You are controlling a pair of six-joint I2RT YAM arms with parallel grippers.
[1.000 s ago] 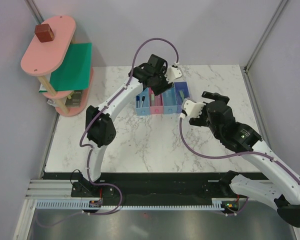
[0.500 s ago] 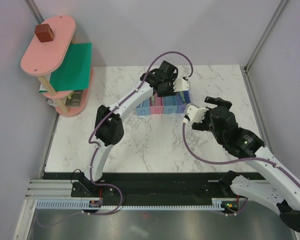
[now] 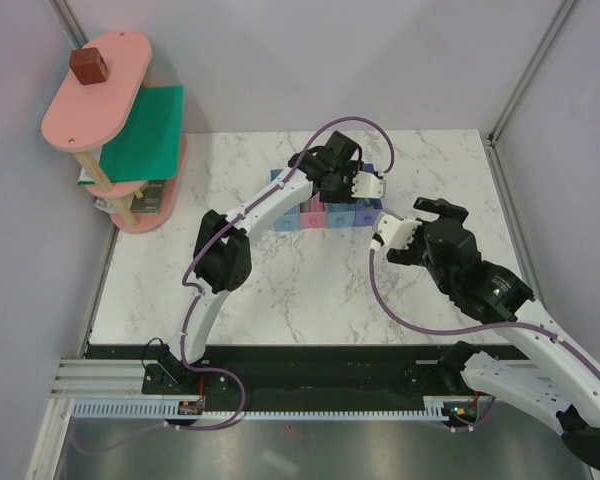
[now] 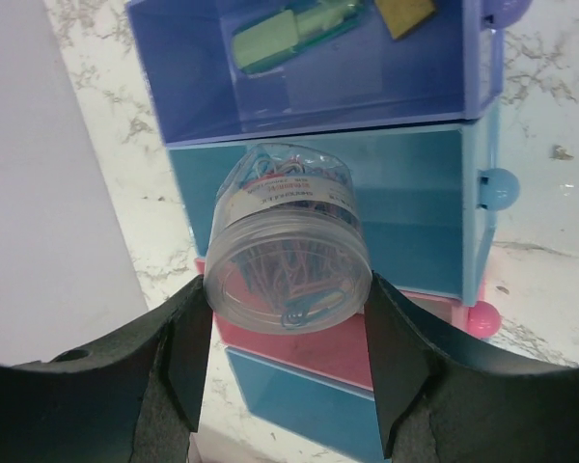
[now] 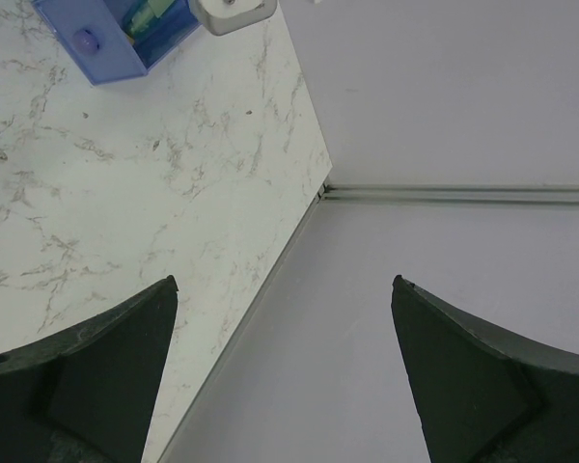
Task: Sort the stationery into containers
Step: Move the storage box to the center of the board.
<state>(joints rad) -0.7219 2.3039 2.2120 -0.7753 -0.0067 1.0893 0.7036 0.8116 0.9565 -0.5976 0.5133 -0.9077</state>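
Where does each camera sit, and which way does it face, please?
Top external: above, behind the bases, looking down on the table; both arms show.
Left wrist: behind the left gripper, looking down at its jar of paper clips over the bins.
Right wrist: behind the open right gripper, facing table edge and wall.
Shared: the purple-blue bin, both wrists.
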